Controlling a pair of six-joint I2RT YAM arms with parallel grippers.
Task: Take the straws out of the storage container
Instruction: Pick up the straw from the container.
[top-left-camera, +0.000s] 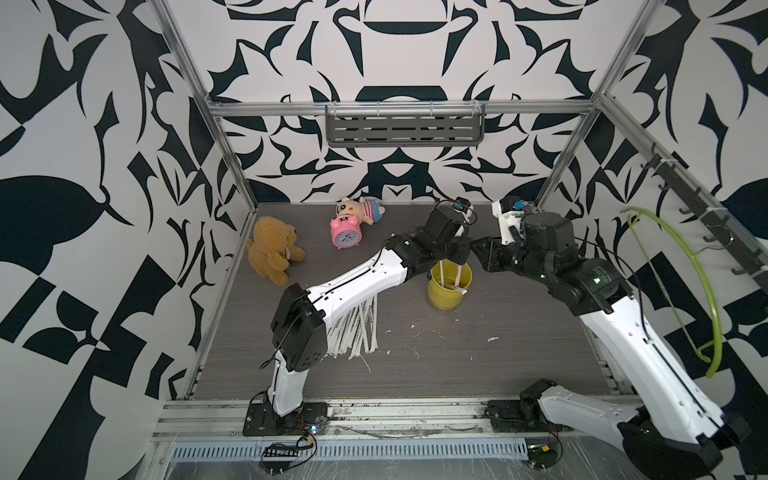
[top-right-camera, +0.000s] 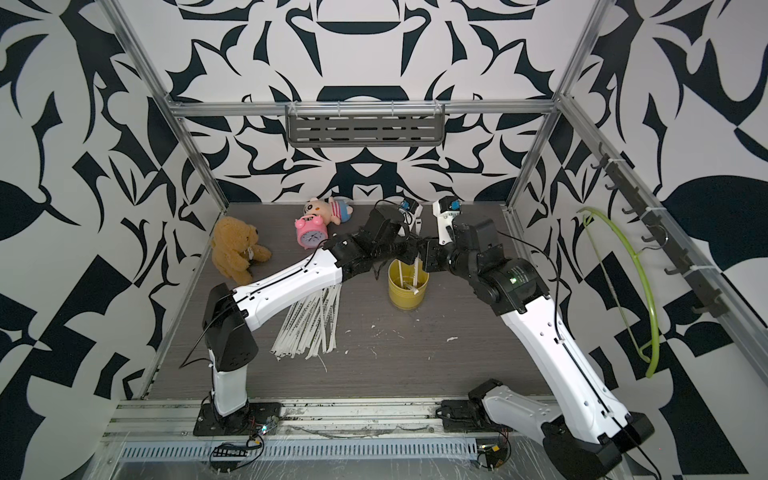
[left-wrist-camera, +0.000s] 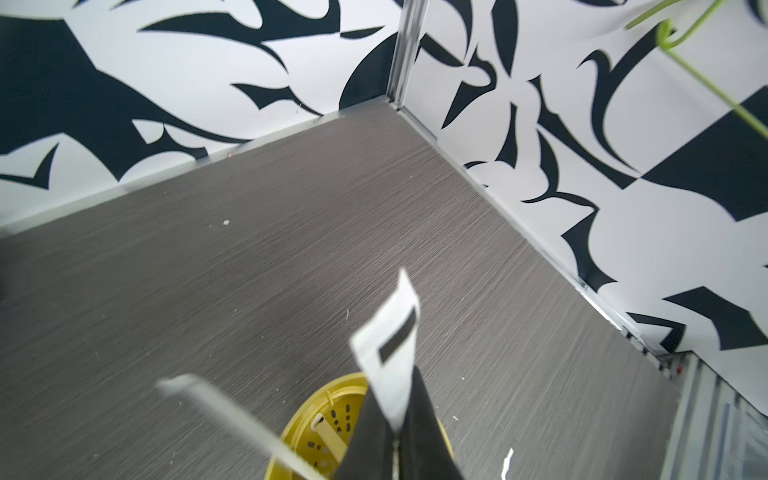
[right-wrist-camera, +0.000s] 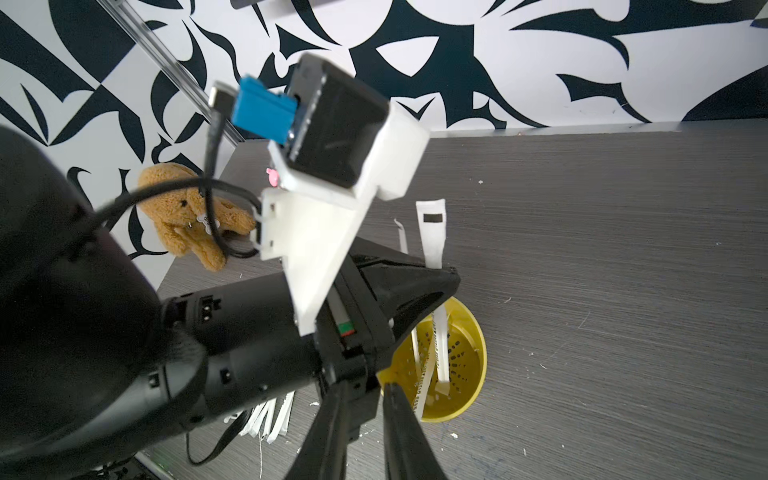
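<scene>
Pile (top-left-camera: 353, 328) of straws lay flat on table (top-left-camera: 457, 357), well short of both grippers, long axes running near-to-far, slightly fanned. Right gripper (right-wrist-camera: 365, 386): jaws narrowly parted, nothing seen between them, tips well above cup (right-wrist-camera: 469, 399) rim. Left gripper (left-wrist-camera: 397, 432) hung directly above cup, clamped on one straw (left-wrist-camera: 390, 345). That straw stood near upright, lower end in cup, printed top poking past the jaws. Second straw (left-wrist-camera: 224, 409) leaned beside it, foot in cup. Clock (top-left-camera: 346, 235) stood well apart from both grippers, near back wall.
</scene>
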